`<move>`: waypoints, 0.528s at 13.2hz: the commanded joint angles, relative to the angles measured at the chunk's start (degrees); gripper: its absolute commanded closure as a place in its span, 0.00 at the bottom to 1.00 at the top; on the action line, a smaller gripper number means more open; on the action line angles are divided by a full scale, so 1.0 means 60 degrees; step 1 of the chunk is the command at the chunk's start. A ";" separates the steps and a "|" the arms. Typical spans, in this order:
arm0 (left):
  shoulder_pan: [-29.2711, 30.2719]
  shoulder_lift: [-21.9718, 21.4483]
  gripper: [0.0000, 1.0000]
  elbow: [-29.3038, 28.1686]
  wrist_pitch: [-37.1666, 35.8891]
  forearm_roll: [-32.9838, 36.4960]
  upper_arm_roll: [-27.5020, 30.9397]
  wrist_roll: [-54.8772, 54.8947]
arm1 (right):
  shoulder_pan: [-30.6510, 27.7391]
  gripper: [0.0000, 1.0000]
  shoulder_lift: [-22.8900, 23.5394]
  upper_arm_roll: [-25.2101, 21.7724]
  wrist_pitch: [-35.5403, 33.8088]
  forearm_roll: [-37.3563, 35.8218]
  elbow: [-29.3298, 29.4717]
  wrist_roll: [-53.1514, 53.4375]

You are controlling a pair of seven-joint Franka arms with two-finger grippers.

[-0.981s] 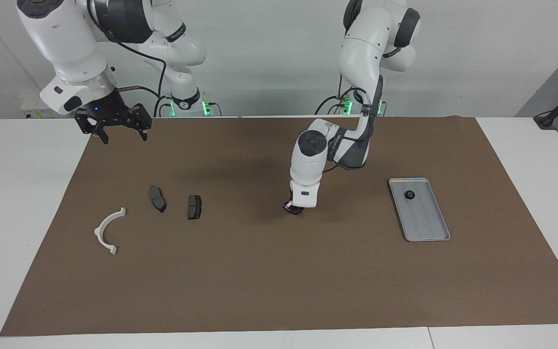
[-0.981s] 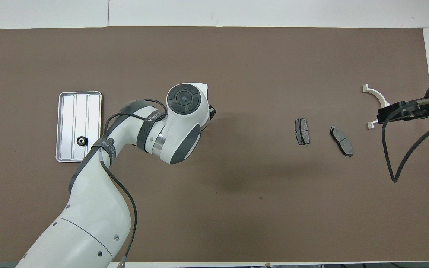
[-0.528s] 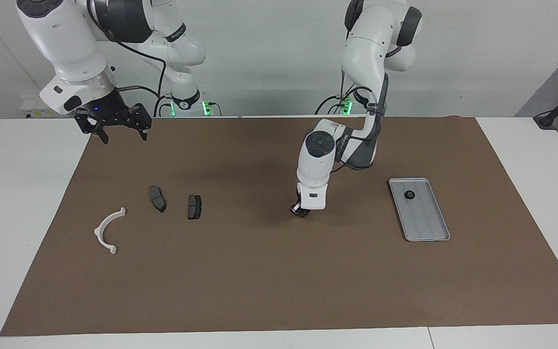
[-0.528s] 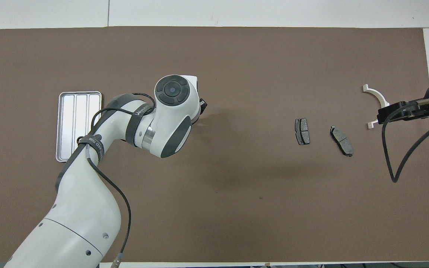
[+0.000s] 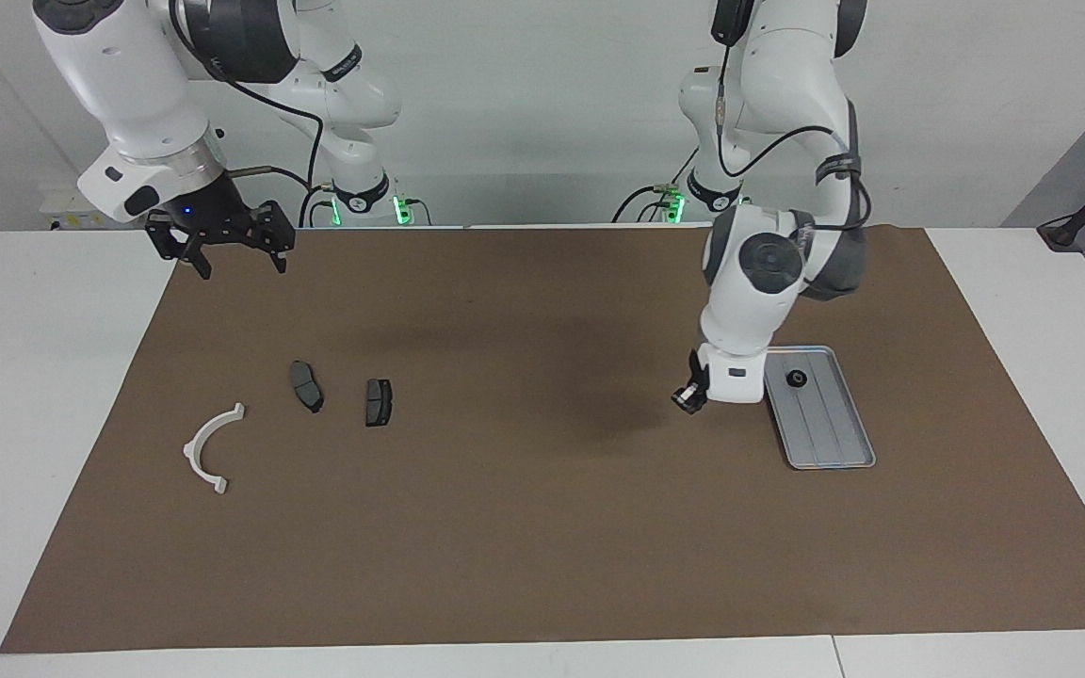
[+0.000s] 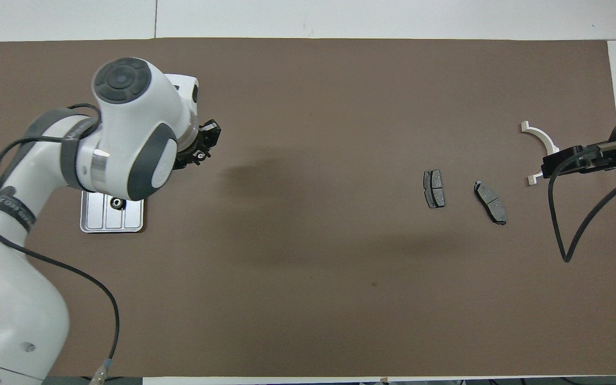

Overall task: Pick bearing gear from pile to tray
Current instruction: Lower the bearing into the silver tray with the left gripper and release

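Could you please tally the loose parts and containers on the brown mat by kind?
Dark grey brake-pad plates: 2
White half-ring bracket: 1
Small black round piece in the tray: 1
Silver tray: 1
Total: 5

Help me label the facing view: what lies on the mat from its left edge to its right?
White half-ring bracket → tilted dark plate → second dark plate → left hand, raised → tray.
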 commanded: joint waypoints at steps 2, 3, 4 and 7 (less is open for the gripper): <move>0.1315 -0.0781 0.98 -0.0845 -0.0465 0.0066 -0.0097 0.2708 | -0.0069 0.00 -0.0177 0.0052 -0.0060 0.0191 -0.0146 0.0096; 0.1594 -0.0825 0.98 -0.0948 -0.0392 0.0066 -0.0097 0.3542 | -0.0069 0.00 -0.0177 0.0052 -0.0060 0.0191 -0.0146 0.0096; 0.1945 -0.0855 0.98 -0.1123 -0.0333 0.0066 -0.0083 0.4289 | -0.0069 0.00 -0.0177 0.0052 -0.0060 0.0191 -0.0146 0.0096; 0.2461 -0.1147 0.98 -0.2102 0.0863 0.0080 -0.0083 0.5351 | -0.0069 0.00 -0.0177 0.0052 -0.0074 0.0191 -0.0146 0.0096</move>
